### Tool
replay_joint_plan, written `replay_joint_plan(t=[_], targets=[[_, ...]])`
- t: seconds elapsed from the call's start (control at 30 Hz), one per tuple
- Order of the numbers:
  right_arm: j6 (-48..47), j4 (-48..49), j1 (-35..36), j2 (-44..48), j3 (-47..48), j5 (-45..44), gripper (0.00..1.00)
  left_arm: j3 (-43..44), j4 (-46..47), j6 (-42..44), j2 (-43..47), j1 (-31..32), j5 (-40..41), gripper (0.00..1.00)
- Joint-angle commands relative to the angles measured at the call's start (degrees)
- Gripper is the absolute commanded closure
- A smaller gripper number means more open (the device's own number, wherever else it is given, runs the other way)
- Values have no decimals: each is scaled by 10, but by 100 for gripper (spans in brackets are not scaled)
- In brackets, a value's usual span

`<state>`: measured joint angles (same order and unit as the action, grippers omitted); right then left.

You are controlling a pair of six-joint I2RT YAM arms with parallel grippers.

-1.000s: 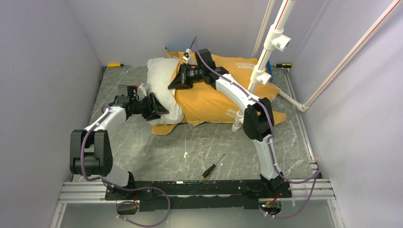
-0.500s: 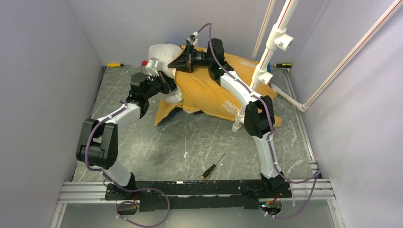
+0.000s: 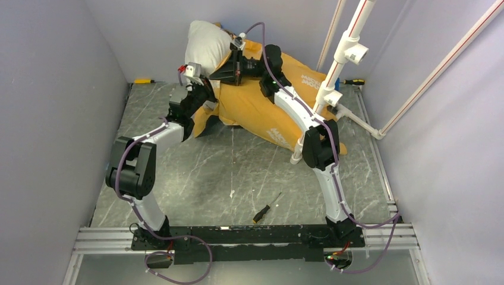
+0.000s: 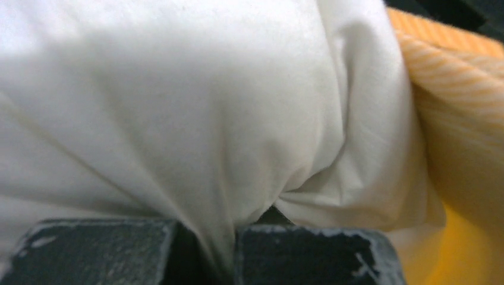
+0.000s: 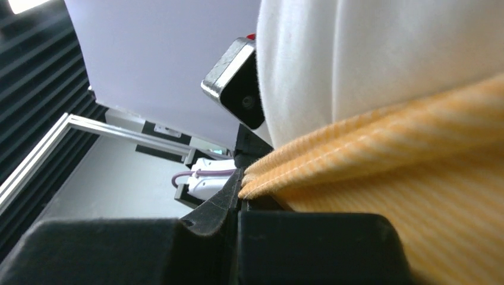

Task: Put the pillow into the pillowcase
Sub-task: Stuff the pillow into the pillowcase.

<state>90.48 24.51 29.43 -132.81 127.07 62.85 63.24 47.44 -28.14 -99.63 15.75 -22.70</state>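
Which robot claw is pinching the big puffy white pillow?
The left gripper, shut on a fold of the plump white stuffed pillow. The right gripper clamps the orange fabric pillowcase by its edge instead.

Nearer than the pillowcase (image 3: 261, 107), the tabletop (image 3: 196, 172) lies open across its width, with only a screwdriver (image 3: 264, 209) lying flat well toward the arm bases. Left of the pillowcase, bare tabletop runs to the side wall (image 3: 59, 119), with a yellow-handled tool (image 3: 142, 81) in the far corner. The pillowcase's left end is crowded. The pillow (image 3: 205, 43) stands up against the back wall (image 3: 148, 35), the left hand (image 3: 205, 94) pinches its lower fabric, and the right hand (image 3: 219, 76), close by, is clamped on the orange hem. On the pillowcase's right, a white pipe frame (image 3: 336, 71) rises from the tabletop, and the right arm (image 3: 297, 116) bends just beside it.
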Motion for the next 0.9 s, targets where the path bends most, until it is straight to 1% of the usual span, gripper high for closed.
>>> replay_joint_plan(t=[0.0,0.03,0.07,0.13,0.17,0.23,0.27,0.33,0.43,0.5,0.57,0.63,0.7,0.77,0.87], targets=[[68,123,58,18,99,103,100,47,159,21,12,35,-29,100],[68,128,57,22,89,100,100,49,144,25,17,32,-19,100],[63,132,55,31,73,94,100,58,133,26,16,31,-31,100],[39,120,49,48,47,80,100,90,109,4,-1,33,-108,100],[29,113,45,48,47,76,100,102,112,-20,-12,34,-149,100],[23,100,35,40,65,64,100,80,184,-98,-29,38,-191,100],[24,99,28,35,76,57,100,60,257,-143,-38,38,-205,100],[22,95,17,31,82,38,100,26,327,-219,-49,38,-240,100],[10,80,10,22,92,30,100,-17,371,-277,-51,43,-323,100],[-6,59,10,17,94,28,100,-55,387,-291,-38,47,-341,100],[-16,44,11,12,92,24,100,-94,385,-285,-12,49,-350,100],[-21,36,11,7,84,18,100,-131,343,-249,27,49,-360,100],[-39,13,15,1,80,15,100,-170,267,-192,83,50,-345,100],[-63,-19,24,-10,85,14,100,-202,183,-130,148,51,-305,100],[-61,-26,43,-30,91,12,100,-231,-5,-27,250,62,-225,100]])
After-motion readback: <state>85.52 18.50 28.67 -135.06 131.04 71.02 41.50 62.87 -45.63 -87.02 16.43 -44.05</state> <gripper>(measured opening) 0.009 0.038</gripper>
